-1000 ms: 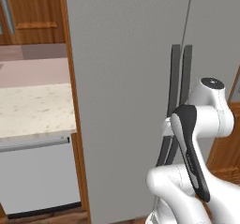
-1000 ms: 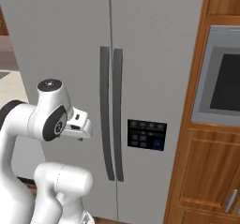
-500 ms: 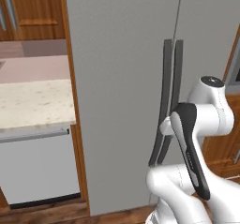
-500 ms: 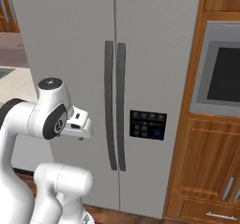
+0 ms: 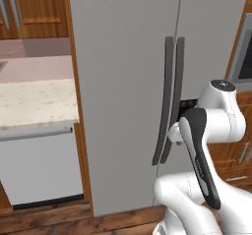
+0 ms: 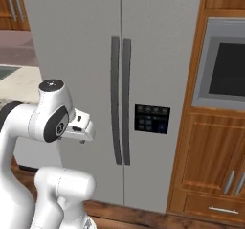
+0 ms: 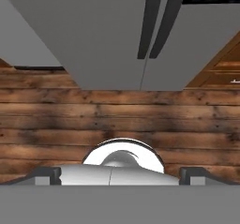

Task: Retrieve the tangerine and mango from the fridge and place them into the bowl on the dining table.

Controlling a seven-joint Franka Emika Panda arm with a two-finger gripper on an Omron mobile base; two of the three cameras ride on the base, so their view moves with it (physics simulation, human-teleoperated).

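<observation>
The tall light-grey fridge [image 5: 123, 81] stands shut right in front of me, its two long dark handles [image 6: 119, 98] side by side at the middle seam. The tangerine, the mango, the bowl and the dining table are out of view. My gripper [image 7: 121, 175] hangs low in front of the fridge [image 7: 93, 31] and looks down at the floor; it is open, with its fingertips [image 7: 45, 174] far apart and nothing between them. In the right base view the hand [image 6: 81, 130] juts from the folded arm toward the left door.
A dark control panel [image 6: 150, 119] sits on the right door. Right of the fridge are a built-in oven [image 6: 225, 65] and wooden cabinets [image 6: 210, 175]. To the left a beige counter [image 5: 34, 101] tops a white appliance [image 5: 39, 165]. Wooden floor [image 7: 117, 110] lies below.
The whole picture has shifted a little in both base views, so the base has moved before the fridge. The arm keeps its folded pose and the gripper stays open.
</observation>
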